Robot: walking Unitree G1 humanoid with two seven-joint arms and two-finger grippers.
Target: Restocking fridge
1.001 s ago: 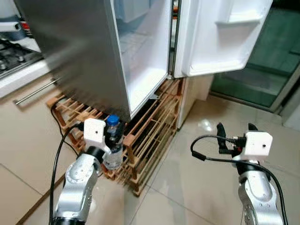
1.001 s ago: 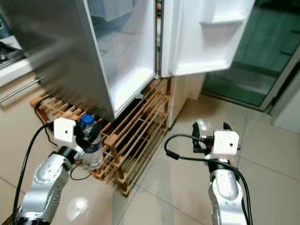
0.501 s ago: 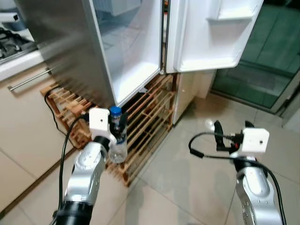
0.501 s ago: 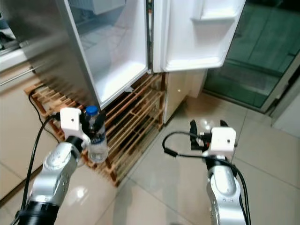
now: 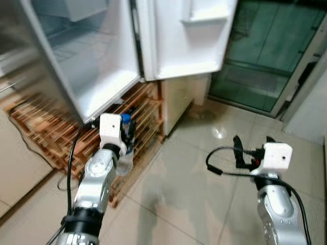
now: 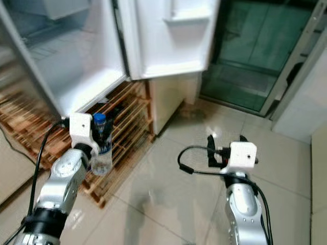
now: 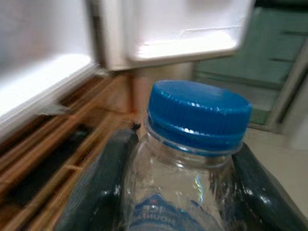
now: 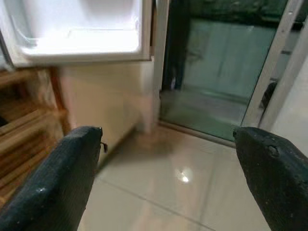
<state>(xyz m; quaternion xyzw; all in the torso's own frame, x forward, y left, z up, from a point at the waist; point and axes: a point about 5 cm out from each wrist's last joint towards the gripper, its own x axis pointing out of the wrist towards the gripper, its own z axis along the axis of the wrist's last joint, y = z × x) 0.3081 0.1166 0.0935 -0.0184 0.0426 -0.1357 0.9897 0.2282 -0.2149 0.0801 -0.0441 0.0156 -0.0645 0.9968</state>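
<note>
Bottle [image 5: 124, 145] with a blue cap and clear body stands upright in the left gripper [image 5: 125, 138], whose two black fingers [image 7: 98, 185] are clamped on either side just under the cap. It is held low, in front of the wooden rack [image 5: 140, 109] that sits on the floor below the fridge [image 5: 92, 66], whose doors stand open. The right gripper [image 5: 253, 148] hovers over the pale tiled floor [image 5: 194, 173], well apart from the bottle, its fingers [image 8: 57, 180] spread wide with nothing between them. A glass door [image 5: 260, 46] lies beyond it.
</note>
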